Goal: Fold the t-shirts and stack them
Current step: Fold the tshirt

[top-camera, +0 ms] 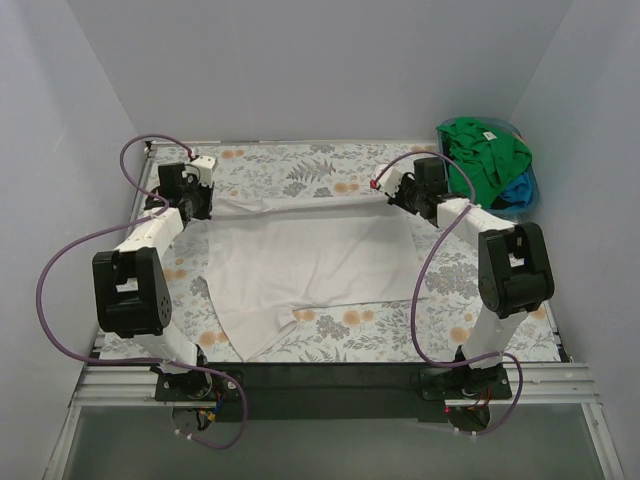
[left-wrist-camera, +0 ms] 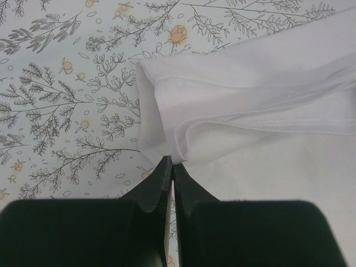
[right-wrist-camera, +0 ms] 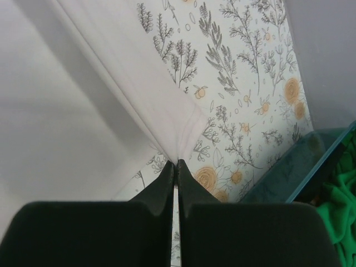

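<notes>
A white t-shirt (top-camera: pixel 300 262) lies spread on the floral cloth, its far edge lifted and stretched between both grippers. My left gripper (top-camera: pixel 207 205) is shut on the shirt's far left corner; in the left wrist view the fabric (left-wrist-camera: pixel 250 111) bunches at the gripper (left-wrist-camera: pixel 171 161). My right gripper (top-camera: pixel 392 190) is shut on the far right corner; in the right wrist view the white fabric (right-wrist-camera: pixel 83 100) runs taut from the gripper (right-wrist-camera: pixel 177 163). Green and blue t-shirts (top-camera: pixel 488 152) lie heaped in a bin at the far right.
The blue-tinted bin (top-camera: pixel 525 190) stands at the far right corner, its edge also in the right wrist view (right-wrist-camera: pixel 289 178). Grey walls close the table on three sides. Purple cables loop beside both arms. The floral cloth (top-camera: pixel 380 335) shows in front of the shirt.
</notes>
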